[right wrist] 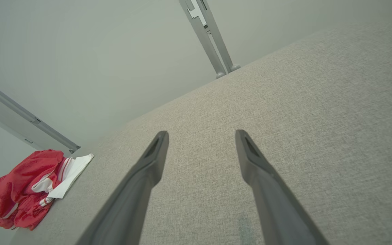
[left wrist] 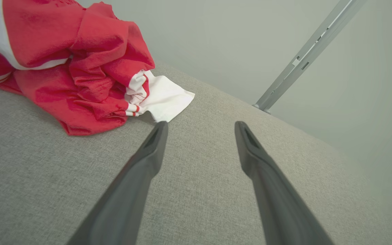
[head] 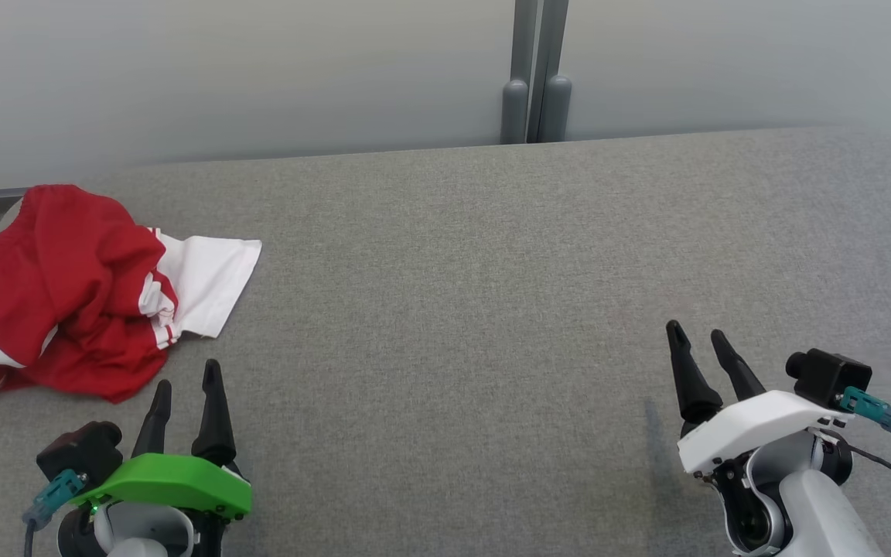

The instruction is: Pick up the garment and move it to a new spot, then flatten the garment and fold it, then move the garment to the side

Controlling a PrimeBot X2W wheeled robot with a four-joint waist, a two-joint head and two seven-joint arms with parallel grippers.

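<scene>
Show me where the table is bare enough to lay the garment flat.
Free: the table middle, between the garment, the right gripper and the wall post; also the strip between both grippers. Crowded: the left end, where the crumpled garment lies ahead of the left gripper.

The premises present as a robotics laboratory or test bay: a broad worktable (head: 492,255) covered in grey fabric stands against plain pale partition panels (head: 221,70) joined by grey metal posts (head: 536,93) at the seam.

Grey fabric table top (head: 492,255), pale grey wall (head: 260,70), 2 grey metal posts (head: 536,77)
</scene>
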